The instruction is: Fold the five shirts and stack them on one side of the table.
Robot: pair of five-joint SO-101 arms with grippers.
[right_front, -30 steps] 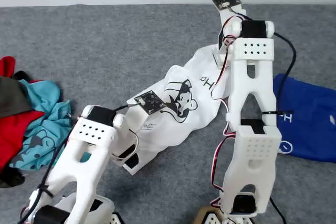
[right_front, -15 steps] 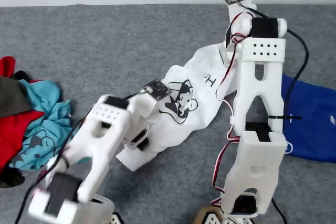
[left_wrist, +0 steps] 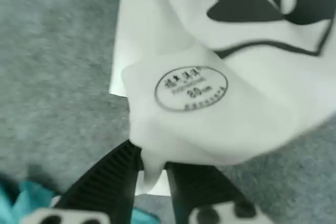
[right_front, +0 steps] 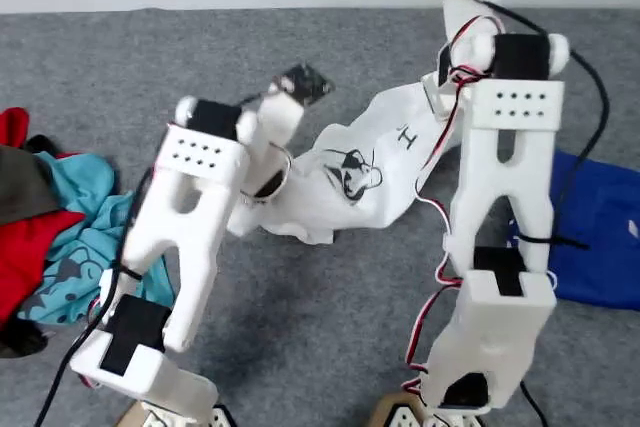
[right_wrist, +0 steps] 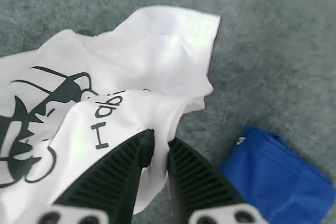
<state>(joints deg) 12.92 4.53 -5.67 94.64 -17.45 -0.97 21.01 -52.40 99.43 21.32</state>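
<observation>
White shirt (right_front: 322,199) apparently pinched by both arms' fingers (left_wrist: 111,181).

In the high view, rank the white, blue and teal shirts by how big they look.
1. white shirt, clearly largest.
2. teal shirt and blue shirt: they look alike, and the blue one is partly hidden, so unranked.

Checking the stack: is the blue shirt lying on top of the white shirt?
No, gray table shows between the blue shirt and the white shirt.
</observation>
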